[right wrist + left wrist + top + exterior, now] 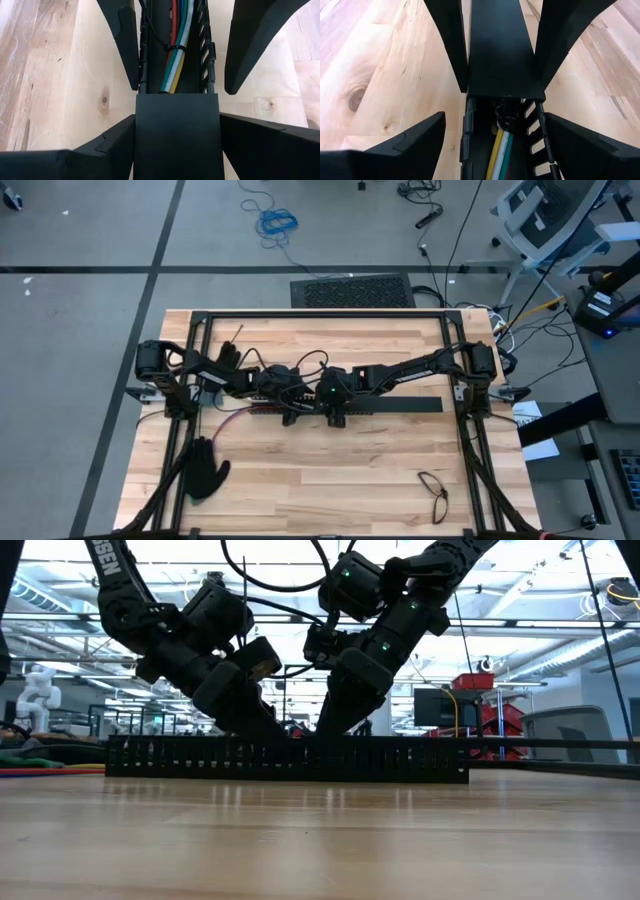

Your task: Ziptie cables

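A long black slotted bar point(400, 405) lies flat across the middle of the table. Its right stretch has a lid point(177, 140) and its left stretch is an open channel. In the channel lie the cables point(176, 30), red, green, white and yellow, with a dark ziptie point(175, 48) banded round them. My right gripper point(177, 117) is shut on the lidded stretch. My left gripper point(495, 115) faces it, open, one finger on each side of the open channel over the cables point(502, 150). I cannot tell whether its fingers touch the walls. My right gripper pinches the lidded stretch of the bar by its two long sides point(142, 130), close to where the lid ends. The fingers slant down from the table's right and run along the bar, one on each side. The bar lies flat on the table.
A black glove point(205, 470) lies near the front left and another point(225, 360) lies under the left arm. A thin dark strip point(237, 332) lies at the far left and a pair of eyeglasses point(435, 495) at the front right. Black frame rails point(320, 315) border the table.
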Robot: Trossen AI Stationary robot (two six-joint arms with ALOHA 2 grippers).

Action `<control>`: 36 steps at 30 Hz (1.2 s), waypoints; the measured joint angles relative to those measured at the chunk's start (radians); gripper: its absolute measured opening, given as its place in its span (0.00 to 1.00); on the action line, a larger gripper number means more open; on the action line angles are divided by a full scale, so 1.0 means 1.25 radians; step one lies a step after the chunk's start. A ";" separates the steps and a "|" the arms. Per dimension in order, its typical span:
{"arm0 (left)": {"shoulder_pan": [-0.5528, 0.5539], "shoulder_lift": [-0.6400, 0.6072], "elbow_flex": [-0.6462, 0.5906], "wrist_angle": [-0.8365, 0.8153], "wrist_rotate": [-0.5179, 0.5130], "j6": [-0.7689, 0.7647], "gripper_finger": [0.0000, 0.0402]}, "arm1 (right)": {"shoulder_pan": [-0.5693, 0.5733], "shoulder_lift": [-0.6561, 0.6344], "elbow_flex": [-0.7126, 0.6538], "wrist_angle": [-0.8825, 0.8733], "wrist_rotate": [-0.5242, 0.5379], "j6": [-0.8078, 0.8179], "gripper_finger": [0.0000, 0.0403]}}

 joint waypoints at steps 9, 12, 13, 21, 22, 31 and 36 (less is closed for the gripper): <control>0.000 0.000 0.000 0.000 -0.004 -0.027 0.79 | 0.000 0.000 0.000 0.000 0.000 0.000 0.61; 0.000 0.000 0.000 0.000 -0.003 -0.037 0.75 | 0.000 0.000 0.000 0.000 0.001 -0.001 0.61; -0.001 0.000 0.000 0.000 -0.003 -0.039 0.74 | 0.000 0.000 0.000 0.000 0.002 -0.001 0.61; -0.001 0.010 0.000 0.012 -0.003 -0.034 0.69 | -0.002 0.000 0.000 0.000 0.002 -0.002 0.61; -0.001 0.017 0.000 0.021 -0.003 -0.035 0.69 | -0.002 0.000 0.000 0.000 0.002 -0.003 0.61; 0.000 0.049 0.000 0.063 0.004 -0.041 0.69 | -0.002 0.000 0.000 0.000 0.002 -0.006 0.61; 0.000 0.049 0.000 0.063 0.004 -0.041 0.68 | -0.002 0.000 0.000 0.000 0.002 -0.006 0.61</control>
